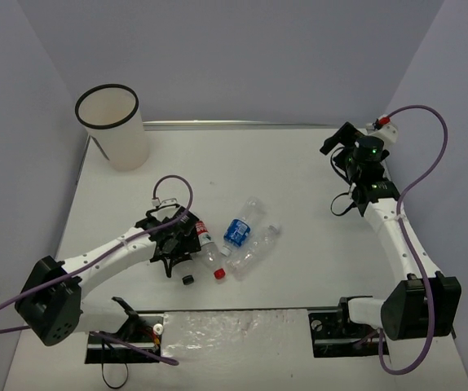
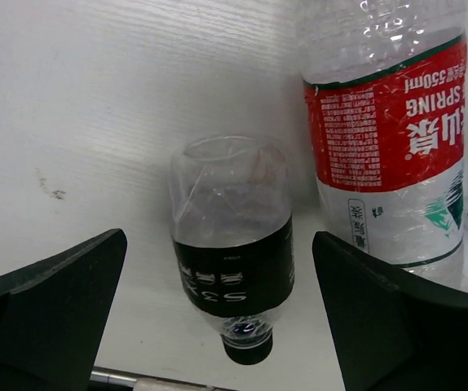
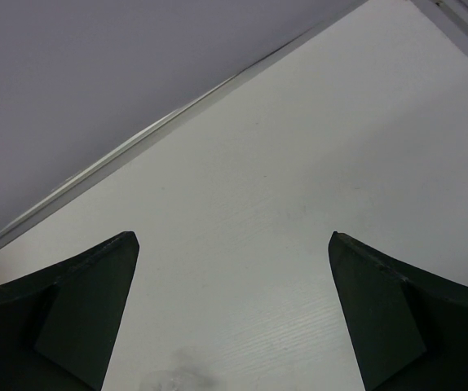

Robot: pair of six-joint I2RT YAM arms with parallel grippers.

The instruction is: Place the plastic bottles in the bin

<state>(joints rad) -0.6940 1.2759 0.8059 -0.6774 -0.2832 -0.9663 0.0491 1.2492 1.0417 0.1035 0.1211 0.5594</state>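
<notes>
The black-labelled bottle lies on the table between the two fingers of my open left gripper, black cap toward the camera; the fingers stand apart from it on both sides. In the top view the left gripper hides most of that bottle. The red-labelled bottle lies just to its right. The blue-labelled bottle and the plain clear bottle lie further right. The bin stands at the far left corner. My right gripper is open and empty.
The right wrist view shows its gripper over bare white table near the back wall. A purple cable loops above the left arm. The table's near edge carries the arm mounts.
</notes>
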